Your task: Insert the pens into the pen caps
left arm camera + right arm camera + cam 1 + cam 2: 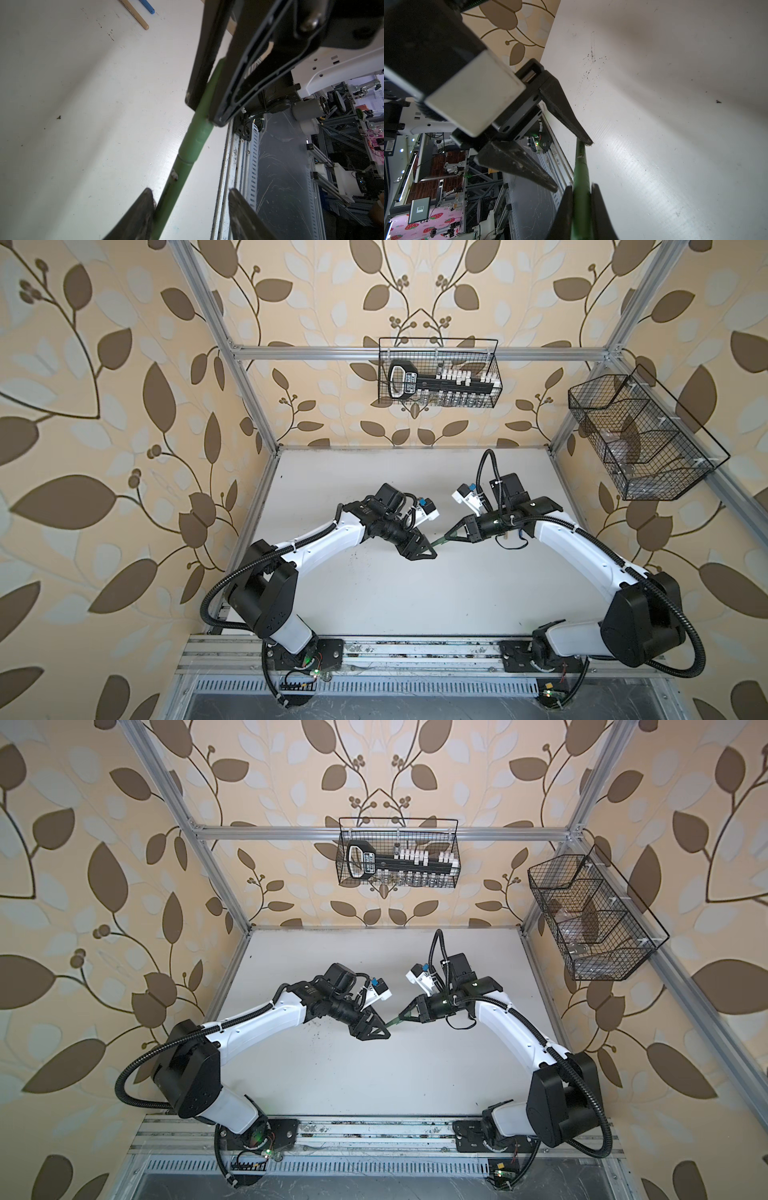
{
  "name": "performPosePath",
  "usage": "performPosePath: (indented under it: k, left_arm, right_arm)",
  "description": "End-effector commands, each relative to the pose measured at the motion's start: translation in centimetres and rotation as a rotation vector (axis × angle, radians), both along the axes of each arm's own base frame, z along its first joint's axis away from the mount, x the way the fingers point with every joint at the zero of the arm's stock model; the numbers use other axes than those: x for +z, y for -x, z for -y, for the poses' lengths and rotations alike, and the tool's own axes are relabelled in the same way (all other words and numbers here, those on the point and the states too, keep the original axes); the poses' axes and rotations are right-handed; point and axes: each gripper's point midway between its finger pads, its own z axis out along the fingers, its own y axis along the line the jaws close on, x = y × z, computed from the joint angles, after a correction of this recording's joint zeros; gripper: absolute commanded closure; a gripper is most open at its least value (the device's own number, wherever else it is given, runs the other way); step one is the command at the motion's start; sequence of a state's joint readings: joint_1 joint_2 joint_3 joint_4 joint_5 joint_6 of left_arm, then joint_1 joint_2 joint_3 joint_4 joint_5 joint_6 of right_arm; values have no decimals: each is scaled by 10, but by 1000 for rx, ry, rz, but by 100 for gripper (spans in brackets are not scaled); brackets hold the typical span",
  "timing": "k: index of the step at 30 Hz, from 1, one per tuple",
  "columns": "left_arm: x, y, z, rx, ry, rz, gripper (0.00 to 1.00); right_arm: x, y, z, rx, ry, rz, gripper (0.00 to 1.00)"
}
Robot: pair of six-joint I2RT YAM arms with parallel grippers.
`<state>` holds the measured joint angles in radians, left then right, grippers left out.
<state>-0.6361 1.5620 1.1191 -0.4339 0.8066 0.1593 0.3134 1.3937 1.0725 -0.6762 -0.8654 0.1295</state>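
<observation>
Green pen (437, 542): bridges the short gap between the two arms over the middle of the counter (374, 593), visible as a sliver of green in both top views. Clamped by the right fingers (600, 207), which close tight on its thicker green part from both sides. Steps down at a seam to a slimmer barrel with a small pale mark, then runs on between the left fingers (143, 207).

Left fingers: parted, one resting against the slim barrel, its mate standing well clear on the other side, with the counter's edge showing in between.

Tan pen (143, 22) and blue pen (148, 8): lie on the counter near each other, well apart from the green one. Show only their rounded ends at the border of the left wrist view.

Counter: white, speckled with dark flecks.

Wire basket (440, 373): hangs on the back rail and holds a black tool (401, 379). Second wire basket (640, 439): hangs on the right-hand frame.
</observation>
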Motion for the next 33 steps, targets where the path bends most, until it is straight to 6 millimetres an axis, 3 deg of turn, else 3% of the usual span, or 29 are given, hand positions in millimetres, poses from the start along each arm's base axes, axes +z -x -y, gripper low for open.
performPosePath:
  k: [1,8,13,17,21,23,28,30,33]
  left_arm:
    - [9,3,5,-33,8,12,48]
    - [5,0,9,-34,-8,12,55]
    - [5,-3,11,-40,-14,18,70]
    - [7,-4,13,-43,-9,27,88]
    - [7,-6,16,-37,-2,16,94]
    - [5,-8,17,-25,2,7,96]
    - [6,-23,30,51,76,-19,100]
    - [4,-35,39,108,110,-52,100]
    - [-6,-72,54,276,136,-116,100]
  right_arm:
    - [7,-4,-3,26,-28,35,100]
    - [11,-3,-5,37,-52,36,100]
    - [15,1,-5,44,-61,37,100]
    - [16,3,-2,40,-55,39,100]
    - [19,-4,5,-1,-44,55,96]
    - [24,-15,14,-67,-40,81,94]
    - [58,-46,60,-337,-62,207,56]
    - [71,-54,89,-477,-65,253,50]
    - [83,-56,130,-667,-27,325,47]
